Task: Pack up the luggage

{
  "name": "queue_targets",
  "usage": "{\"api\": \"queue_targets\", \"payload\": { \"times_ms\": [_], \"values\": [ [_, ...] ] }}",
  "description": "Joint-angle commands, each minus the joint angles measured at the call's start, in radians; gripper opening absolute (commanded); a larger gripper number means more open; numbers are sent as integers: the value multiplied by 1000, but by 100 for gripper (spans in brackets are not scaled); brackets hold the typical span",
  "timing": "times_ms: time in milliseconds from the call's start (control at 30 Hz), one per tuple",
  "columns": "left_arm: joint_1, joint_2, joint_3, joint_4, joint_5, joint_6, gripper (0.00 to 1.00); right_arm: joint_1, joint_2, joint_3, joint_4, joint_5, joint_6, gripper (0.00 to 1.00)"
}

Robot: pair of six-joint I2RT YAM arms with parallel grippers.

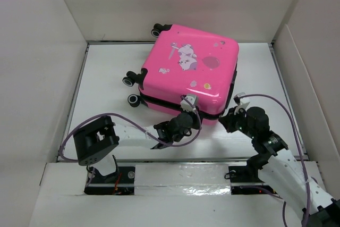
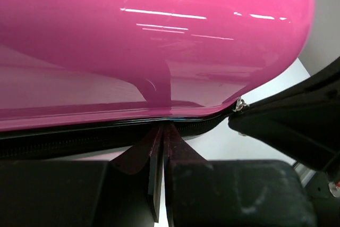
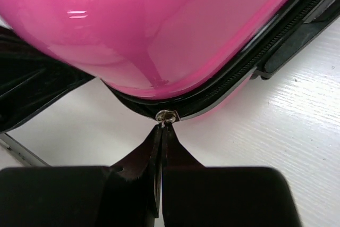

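Wheels [image 1: 129, 81] poke out of the luggage [image 1: 188, 73] at centre-left of the top view. The luggage lies lid down, shell up, mid-frame on the white table [image 1: 103, 110]. Left gripper [image 1: 187, 113] is at the near seam just below centre, fingers pressed together, tips touching the zipper [image 2: 79, 143]. I can't tell if anything is pinched. Further right, the right gripper [image 1: 234, 113] is at the near right corner, fingers together and apparently clamped on the zipper pull [image 3: 166, 116].

Judgement: zipping shut is the step. Let the left move along the seam, then open and leave it, drag the pull along the track and follow the corner curve without yanking outward.

Hidden: contents, the far side of the zipper, and how much track is left open. The tab itself is buried between the fingertips.
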Motion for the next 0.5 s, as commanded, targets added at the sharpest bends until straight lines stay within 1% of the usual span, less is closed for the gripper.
{"api": "queue_targets", "payload": {
  "times_ms": [0,33,167,300,367,400,433,467],
  "values": [
    [76,67,70,101,8,-10,0,114,-20,87,54,-14,42,0],
    [85,79,86,106,17,-11,0,170,-21,97,37,19,47,0],
    [99,122,114,116,36,-7,0,293,-36,128,-21,99,81,0],
    [99,121,113,119,46,-29,0,358,-27,137,-23,107,110,0],
    [90,116,108,129,46,-34,0,367,21,121,53,64,143,0],
    [90,110,110,129,48,-35,0,393,49,90,101,41,157,0],
    [90,107,113,129,46,-35,0,404,78,78,203,14,176,0],
    [81,107,114,129,45,-35,0,419,109,73,246,24,203,0]
  ]
}}
